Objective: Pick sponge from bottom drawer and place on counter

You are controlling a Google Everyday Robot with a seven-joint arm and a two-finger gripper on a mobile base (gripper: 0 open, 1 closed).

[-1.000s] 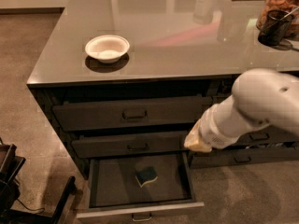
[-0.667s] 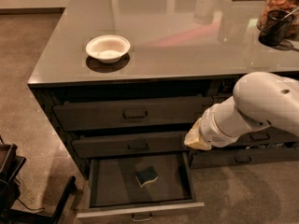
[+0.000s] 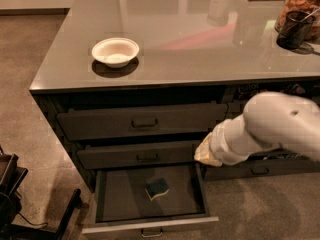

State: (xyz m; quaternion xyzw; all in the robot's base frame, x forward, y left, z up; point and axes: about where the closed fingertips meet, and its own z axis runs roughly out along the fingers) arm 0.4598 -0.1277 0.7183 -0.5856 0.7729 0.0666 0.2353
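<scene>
The sponge (image 3: pixel 157 188) had a dark green top over a pale yellow layer. It lay on the dark grey floor of the bottom drawer (image 3: pixel 120 196), whose front edge was light metallic. The counter (image 3: pixel 200 49) was glossy grey, with a cream-white bowl (image 3: pixel 115 51) at its 9 o'clock. The gripper (image 3: pixel 206 154), tan-yellow on a white arm (image 3: pixel 270 129), hung at the sponge's 2 o'clock.
</scene>
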